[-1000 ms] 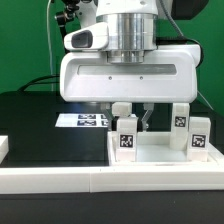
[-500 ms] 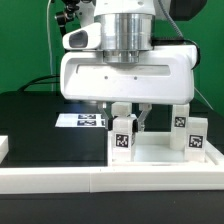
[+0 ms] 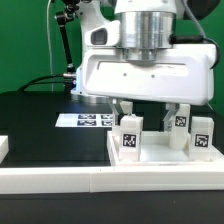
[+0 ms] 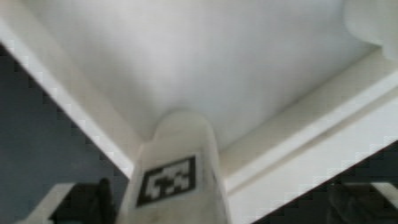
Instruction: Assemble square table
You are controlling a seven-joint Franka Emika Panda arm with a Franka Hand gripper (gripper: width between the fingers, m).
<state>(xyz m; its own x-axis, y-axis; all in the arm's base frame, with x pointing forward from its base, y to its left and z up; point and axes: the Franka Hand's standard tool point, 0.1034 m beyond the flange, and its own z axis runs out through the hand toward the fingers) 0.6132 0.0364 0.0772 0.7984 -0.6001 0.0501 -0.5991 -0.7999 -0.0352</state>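
Right of centre in the exterior view, the gripper is positioned above the square tabletop, which lies on the black counter with its raised rim upward. Leg pegs are stood upright on the tabletop so that each can be seated in a corner. 3 tagged legs are counted in this view: 1 front leg at the left of the top, 1 rear leg partly hidden by the gripper body, and 1 leg at the far right. Whether a 4th leg is present cannot be told.

The jaws are shown spread wide and nothing is held between them. The front leg is seen between the 2 fingers in the wrist view, with a gap on each side. The leg is judged to have been set in place and released, standing on its own; whether it is fully seated cannot be told.

1 marker board lies flat on the counter at centre left of the exterior view, apart from the tabletop. 1 long white rail runs along the lower edge of the frame, just in front of the tabletop, and is judged to serve as a stop against which the top is braced.
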